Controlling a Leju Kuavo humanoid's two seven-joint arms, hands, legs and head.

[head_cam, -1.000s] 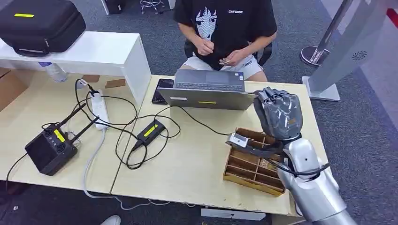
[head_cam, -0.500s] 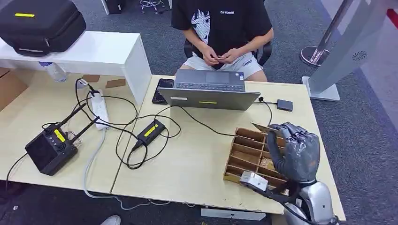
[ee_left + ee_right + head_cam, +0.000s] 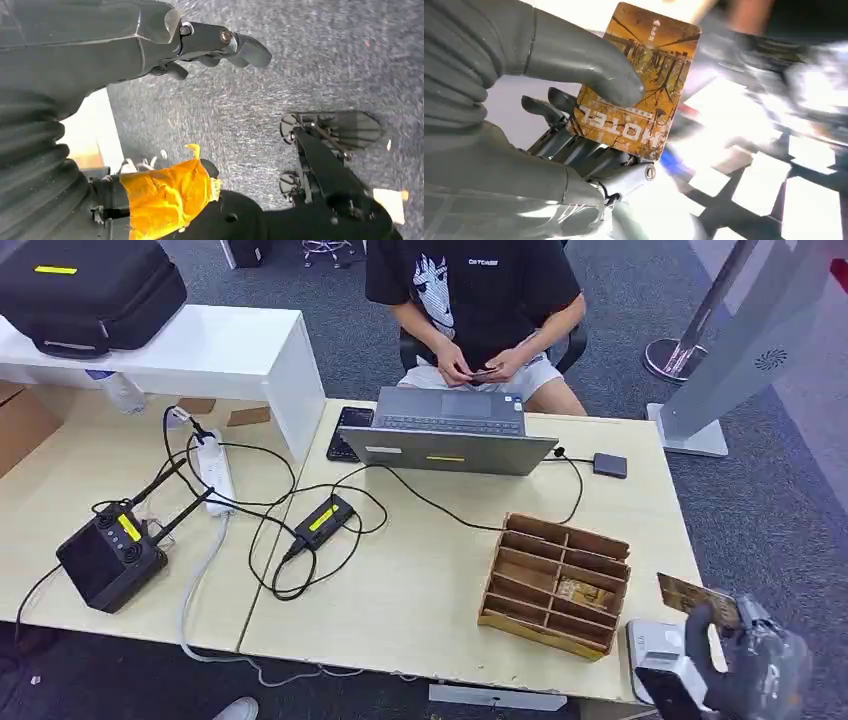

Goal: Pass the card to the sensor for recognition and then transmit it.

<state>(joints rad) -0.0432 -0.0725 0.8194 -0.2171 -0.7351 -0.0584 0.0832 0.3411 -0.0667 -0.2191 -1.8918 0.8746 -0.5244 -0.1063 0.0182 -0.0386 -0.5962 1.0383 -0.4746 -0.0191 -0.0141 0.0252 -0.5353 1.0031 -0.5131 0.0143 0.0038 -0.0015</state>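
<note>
Right hand (image 3: 762, 672) off the table's near right corner, thumb (image 3: 589, 70) pressing the card (image 3: 636, 80) against the fingers. Card: orange-brown, tree print, "HOTEL" lettering. Left hand (image 3: 220, 45) hangs over carpet, fingers apart, holding nothing. Divided wooden box (image 3: 556, 583) just beyond; one cell holds something brownish, possibly cards. Farther: laptop (image 3: 447, 432), cables, seated person (image 3: 470, 300).

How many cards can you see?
2. One orange hotel card is held in the robot's right hand, off the desk's right end. Another seems to lie in the wooden box, in a compartment. More may be hidden in other slots.
</note>
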